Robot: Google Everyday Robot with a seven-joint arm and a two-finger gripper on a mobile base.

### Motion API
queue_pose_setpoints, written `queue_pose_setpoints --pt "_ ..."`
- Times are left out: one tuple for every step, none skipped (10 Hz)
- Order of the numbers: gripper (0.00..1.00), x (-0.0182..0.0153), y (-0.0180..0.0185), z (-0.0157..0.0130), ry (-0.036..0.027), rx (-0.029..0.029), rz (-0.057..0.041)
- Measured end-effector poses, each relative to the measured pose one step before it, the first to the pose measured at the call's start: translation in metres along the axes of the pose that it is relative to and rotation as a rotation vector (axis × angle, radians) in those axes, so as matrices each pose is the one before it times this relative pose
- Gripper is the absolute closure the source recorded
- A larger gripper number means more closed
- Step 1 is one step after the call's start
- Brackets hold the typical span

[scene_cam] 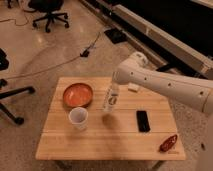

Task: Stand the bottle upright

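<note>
The bottle (111,98) is a slim clear plastic bottle with a whitish label. It stands near the middle of the wooden table (100,142), leaning slightly with its top to the right and its base on or just above the tabletop. My gripper (116,81) comes in from the right on the white arm (165,82) and is shut on the bottle's top. The white cup (78,119) stands to the bottle's front left.
An orange bowl (77,95) sits left of the bottle. A black phone (143,120) lies to its right, a red object (168,143) at the front right corner, and a small white item (133,88) at the back. An office chair (50,12) and cables (87,50) are on the floor behind.
</note>
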Motion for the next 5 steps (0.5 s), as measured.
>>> queue_pose_setpoints --pt "1.00 0.00366 0.00224 0.00087 -0.00308 0.00198 -0.00378" --pt "1.00 0.00422 0.00470 0.00125 -0.00992 0.00726 -0.00573" --pt "1.00 0.00280 0.00170 0.00068 -0.00804 0.01077 -0.00779" --pt "1.00 0.00222 0.00070 0.00088 -0.00603 0.01129 -0.00951" --pt "1.00 0.00199 0.00052 0.00083 -0.00503 0.01342 -0.01294"
